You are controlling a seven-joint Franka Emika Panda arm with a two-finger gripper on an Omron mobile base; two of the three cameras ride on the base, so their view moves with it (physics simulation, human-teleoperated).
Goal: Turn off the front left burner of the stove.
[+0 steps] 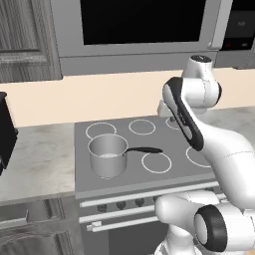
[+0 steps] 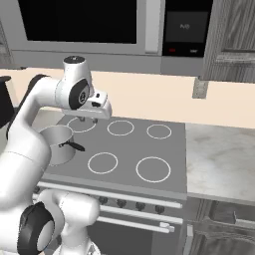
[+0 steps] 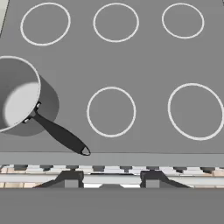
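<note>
The stove (image 1: 130, 145) is a grey flat-top with white ring burners. A steel saucepan (image 1: 108, 155) with a black handle (image 3: 61, 134) stands at the cooktop's front left and covers the front left burner, so its ring is hidden. My gripper (image 2: 88, 120) hangs open high above the middle of the cooktop (image 2: 130, 148), toward the front, pointing down, nothing between its fingers. In the hand view my gripper (image 3: 110, 180) shows at the bottom of the picture, near the stove's front edge. A row of small dark knobs (image 1: 121, 204) runs along the front panel below the cooktop.
A black-windowed microwave (image 1: 142, 22) hangs above the stove. Marble counters flank it on the left (image 1: 40, 154) and right (image 2: 219, 157). A dark appliance (image 1: 6, 130) stands at the far left. Silver bars (image 2: 134, 223) cross the oven front under the knobs.
</note>
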